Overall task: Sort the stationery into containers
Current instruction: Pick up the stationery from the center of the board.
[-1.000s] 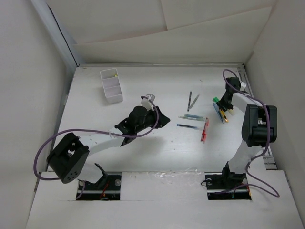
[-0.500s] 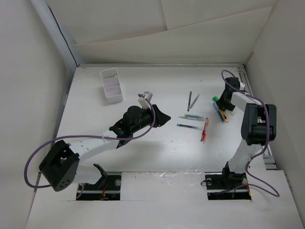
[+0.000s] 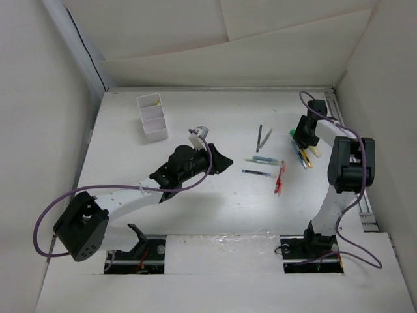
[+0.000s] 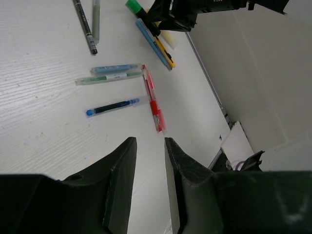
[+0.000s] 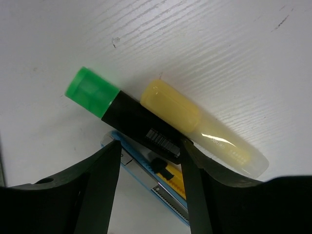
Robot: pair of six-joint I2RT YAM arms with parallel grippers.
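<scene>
The right claw (image 5: 150,146) stands open astride the green-capped marker (image 5: 127,117), which lies on the surface (image 5: 219,48) touching a yellow piece (image 5: 195,122), well apart from the box (image 3: 158,135). This is the pick-up step, I judge; next the claw must close. The left claw (image 4: 148,142) is narrowly open and apparently empty.

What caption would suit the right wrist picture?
Right gripper straddling a green-capped black marker that lies beside a yellowish tube.
</scene>
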